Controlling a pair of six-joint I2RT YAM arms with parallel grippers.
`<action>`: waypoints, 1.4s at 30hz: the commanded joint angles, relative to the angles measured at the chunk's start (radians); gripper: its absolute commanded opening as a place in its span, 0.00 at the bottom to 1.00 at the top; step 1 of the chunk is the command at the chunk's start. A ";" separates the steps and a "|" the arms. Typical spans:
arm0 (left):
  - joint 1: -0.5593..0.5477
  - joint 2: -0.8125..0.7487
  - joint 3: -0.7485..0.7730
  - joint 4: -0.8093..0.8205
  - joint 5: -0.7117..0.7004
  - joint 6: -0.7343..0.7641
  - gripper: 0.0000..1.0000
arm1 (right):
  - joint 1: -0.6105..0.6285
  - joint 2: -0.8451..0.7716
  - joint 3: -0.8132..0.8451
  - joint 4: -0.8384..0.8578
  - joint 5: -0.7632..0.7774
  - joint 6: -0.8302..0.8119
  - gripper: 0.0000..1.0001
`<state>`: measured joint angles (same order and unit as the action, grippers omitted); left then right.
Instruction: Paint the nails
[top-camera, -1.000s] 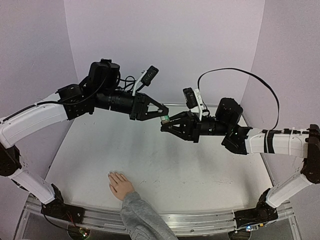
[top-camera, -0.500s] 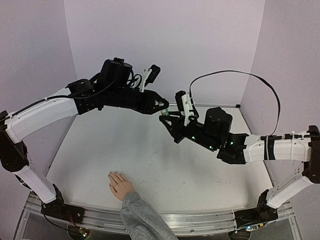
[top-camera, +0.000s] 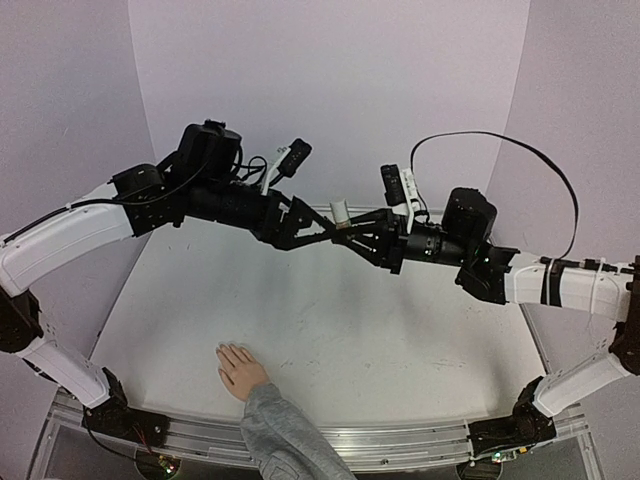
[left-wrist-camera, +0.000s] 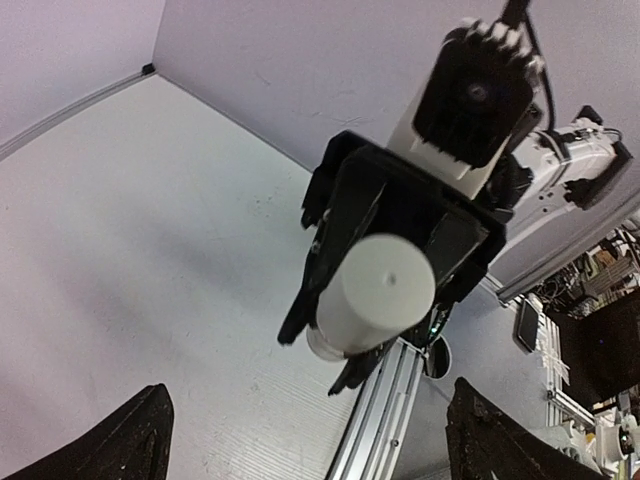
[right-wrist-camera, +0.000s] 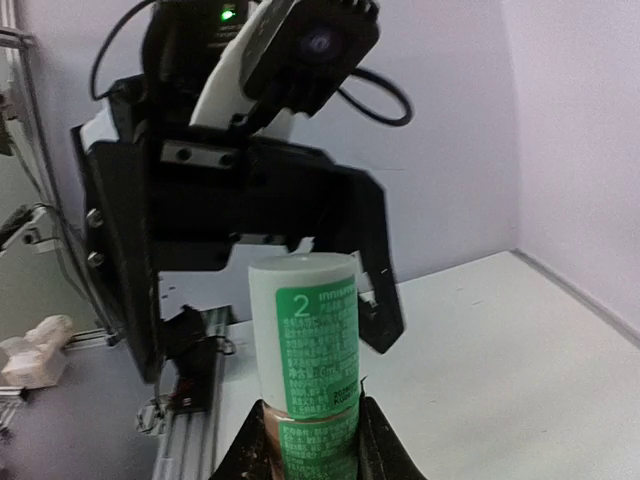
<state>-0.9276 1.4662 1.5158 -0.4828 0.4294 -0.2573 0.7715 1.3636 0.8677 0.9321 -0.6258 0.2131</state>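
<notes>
A small whitish bottle (top-camera: 340, 211) with a green label (right-wrist-camera: 318, 345) stands upright in my right gripper (top-camera: 347, 232), whose fingers (right-wrist-camera: 385, 452) are shut on its lower part high above the table's back middle. My left gripper (top-camera: 322, 228) faces it from the left, open, its fingertips (left-wrist-camera: 130, 440) wide on either side of the white cap (left-wrist-camera: 378, 293) without touching it. The flesh-coloured hand (top-camera: 241, 370) in a grey knit sleeve (top-camera: 285, 435) lies flat at the near edge, far below both grippers. The nails (top-camera: 226, 350) are tiny pale spots at its fingertips.
Purple walls close in the white table (top-camera: 400, 330) at the back and both sides. An aluminium rail (top-camera: 400, 440) runs along the near edge. A black cable (top-camera: 500, 150) loops above the right arm.
My left gripper has let go of the bottle's cap, opened wide and drawn back a little to the left. The right arm has turned the bottle upright and shifted right.
</notes>
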 joint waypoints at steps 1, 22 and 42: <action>0.003 -0.073 -0.010 0.120 0.121 0.036 0.93 | 0.005 -0.013 0.024 0.147 -0.262 0.136 0.00; -0.016 -0.010 0.016 0.177 0.261 0.014 0.72 | 0.005 0.070 0.057 0.274 -0.321 0.251 0.00; -0.016 0.030 0.054 0.055 -0.127 -0.067 0.10 | 0.184 -0.002 0.086 -0.052 1.068 -0.094 0.00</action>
<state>-0.9314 1.4944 1.5314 -0.3832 0.4622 -0.2691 0.8146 1.4345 0.8909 0.9886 -0.6170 0.3393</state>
